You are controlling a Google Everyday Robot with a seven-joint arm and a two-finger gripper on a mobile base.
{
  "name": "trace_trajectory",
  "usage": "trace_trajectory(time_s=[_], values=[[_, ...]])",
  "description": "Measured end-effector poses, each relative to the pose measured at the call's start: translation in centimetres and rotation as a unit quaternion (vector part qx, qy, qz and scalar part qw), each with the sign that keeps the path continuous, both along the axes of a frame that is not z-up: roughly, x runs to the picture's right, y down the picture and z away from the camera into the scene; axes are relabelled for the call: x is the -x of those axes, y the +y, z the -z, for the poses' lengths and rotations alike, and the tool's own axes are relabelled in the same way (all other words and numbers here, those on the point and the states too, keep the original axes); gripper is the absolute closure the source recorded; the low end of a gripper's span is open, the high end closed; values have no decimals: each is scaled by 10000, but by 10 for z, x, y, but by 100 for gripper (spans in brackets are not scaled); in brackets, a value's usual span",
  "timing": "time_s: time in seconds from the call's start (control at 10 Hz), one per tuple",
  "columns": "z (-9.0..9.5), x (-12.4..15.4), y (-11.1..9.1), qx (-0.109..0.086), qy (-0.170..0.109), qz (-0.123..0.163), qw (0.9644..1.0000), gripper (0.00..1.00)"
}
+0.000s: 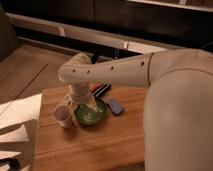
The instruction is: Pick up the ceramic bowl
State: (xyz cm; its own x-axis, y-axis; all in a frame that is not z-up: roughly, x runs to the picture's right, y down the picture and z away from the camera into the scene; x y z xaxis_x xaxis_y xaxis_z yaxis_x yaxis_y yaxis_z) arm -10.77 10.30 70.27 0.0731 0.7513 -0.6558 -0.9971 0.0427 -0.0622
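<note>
Round glossy green ceramic bowl (91,115): set on wooden table (115,145).
Gripper (85,104): positioned well above bowl's left rim; grip cannot be told.

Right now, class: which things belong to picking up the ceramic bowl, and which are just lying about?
Job in hand:
green ceramic bowl
gripper, well above the bowl's rim on the cup's side

Lying about:
small pale cup
blue block
white paper

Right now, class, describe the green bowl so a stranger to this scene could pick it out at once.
Start at the wooden table; near its middle, below the robot's pincer, sits the bowl. It is round, glossy and green, wider than the pale cup beside it and unlike the flat blue block on its other side.
</note>
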Motion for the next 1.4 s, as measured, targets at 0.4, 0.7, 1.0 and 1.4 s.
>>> trace_trajectory(time_s=[0.4,0.7,1.0,1.4], values=[[0,0,0,0,0,0,10000,35],[0,0,0,0,0,0,10000,35],[0,0,0,6,2,1,10000,35],[-1,3,-5,-82,-16,152,9998,35]])
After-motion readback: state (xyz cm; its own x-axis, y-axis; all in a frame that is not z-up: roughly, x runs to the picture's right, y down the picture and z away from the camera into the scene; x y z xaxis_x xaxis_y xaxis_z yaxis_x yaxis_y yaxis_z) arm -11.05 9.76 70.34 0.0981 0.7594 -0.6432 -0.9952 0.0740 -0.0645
